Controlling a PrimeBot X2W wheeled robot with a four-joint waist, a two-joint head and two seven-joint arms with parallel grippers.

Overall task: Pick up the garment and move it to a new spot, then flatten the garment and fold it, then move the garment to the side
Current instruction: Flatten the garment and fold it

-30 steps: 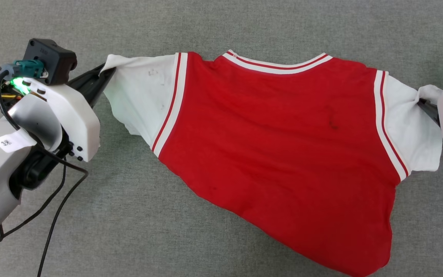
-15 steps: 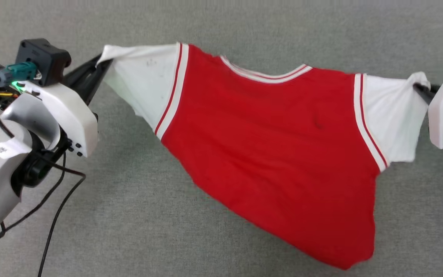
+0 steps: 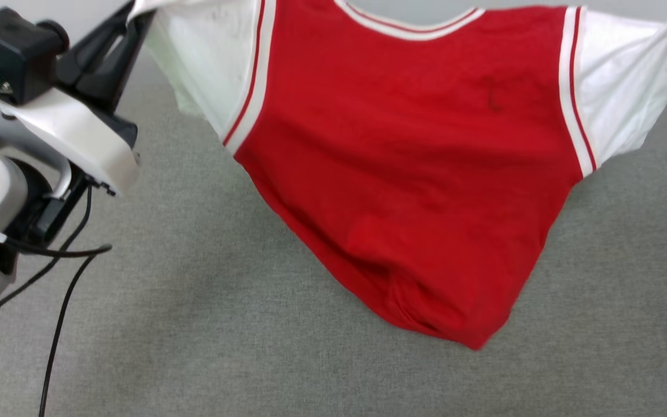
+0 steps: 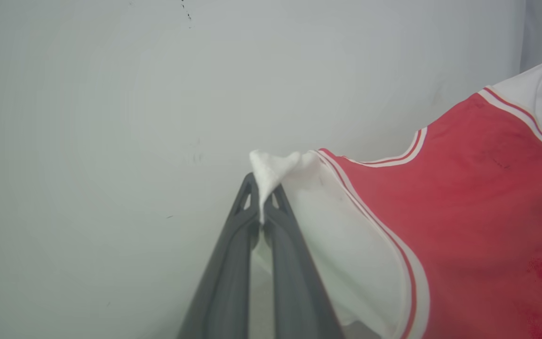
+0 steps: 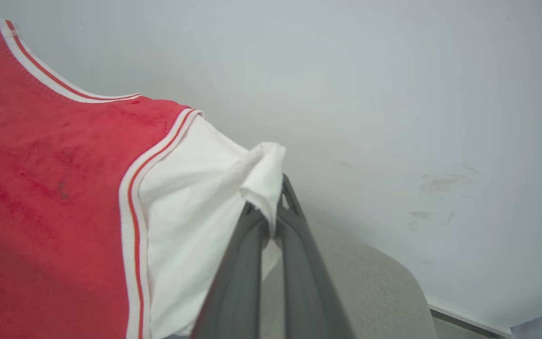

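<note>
Up it goes! The left end effector (image 4: 261,202) clamps one white sleeve, the right end effector (image 5: 273,207) now pinches the other; the shirt (image 3: 403,145), sagging a second ago, hangs stretched between them, hem dangling below toward the worktop (image 3: 194,347). Ready to carry, I'd say.
</note>
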